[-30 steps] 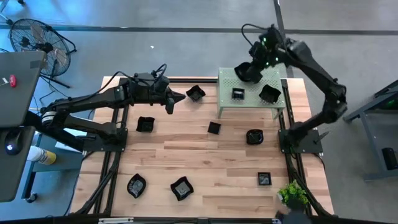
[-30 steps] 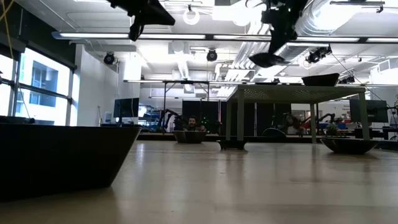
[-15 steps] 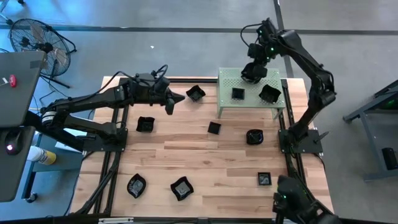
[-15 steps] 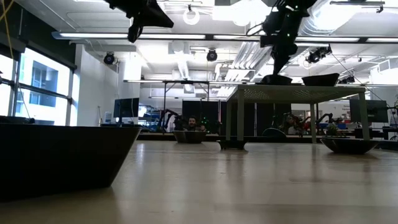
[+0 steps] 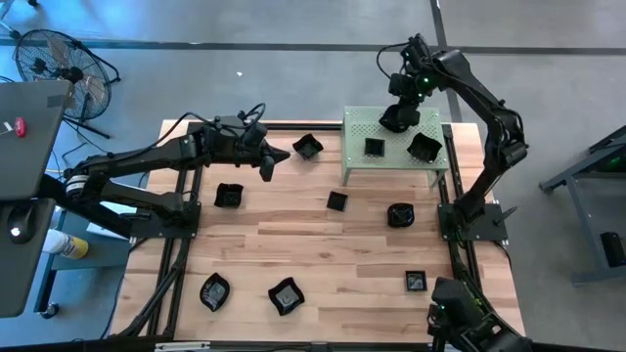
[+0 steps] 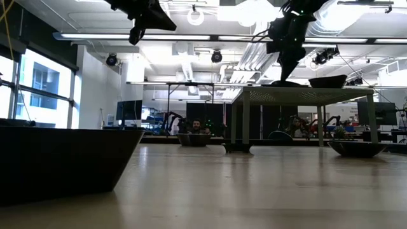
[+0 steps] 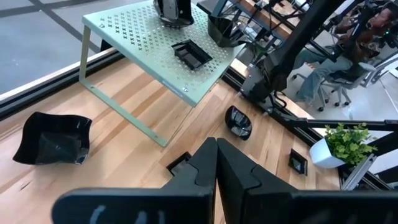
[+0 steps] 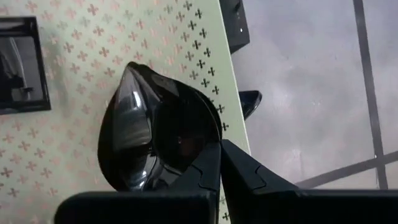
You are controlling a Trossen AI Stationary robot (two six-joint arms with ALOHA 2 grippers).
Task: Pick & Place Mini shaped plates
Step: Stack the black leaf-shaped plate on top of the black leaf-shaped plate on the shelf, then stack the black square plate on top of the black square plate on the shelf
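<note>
Black mini shaped plates lie scattered on the wooden table, among them one at the far middle (image 5: 307, 147), one on the left (image 5: 229, 196) and one near the front (image 5: 286, 295). Two more (image 5: 374, 147) (image 5: 424, 149) rest on the pale green perforated stand (image 5: 357, 161). My right gripper (image 5: 396, 115) is shut on a teardrop-shaped plate (image 8: 143, 124) at the stand's far edge. My left gripper (image 5: 284, 154) hangs shut over the table's far left, holding nothing; its joined fingers (image 7: 216, 163) show in its wrist view. My right gripper pinches the teardrop plate's rim (image 8: 208, 140) at its rounded end between the two fingers. The fingers come steeply from above. The plate (image 6: 283, 82) sits flat with its underside on the stand's top, next to the far edge.
A small potted plant (image 5: 458, 305) stands at the table's near right corner. A floor fan (image 5: 59, 64) and a desk are off the table's left side. Black frame rails run along the table's left and right edges. Bare wood lies in the table's middle.
My right gripper has come down toward the stand with the teardrop plate, and its wrist has rolled. The plate, which hung clear above the stand a second ago, now rests on the stand's top.
</note>
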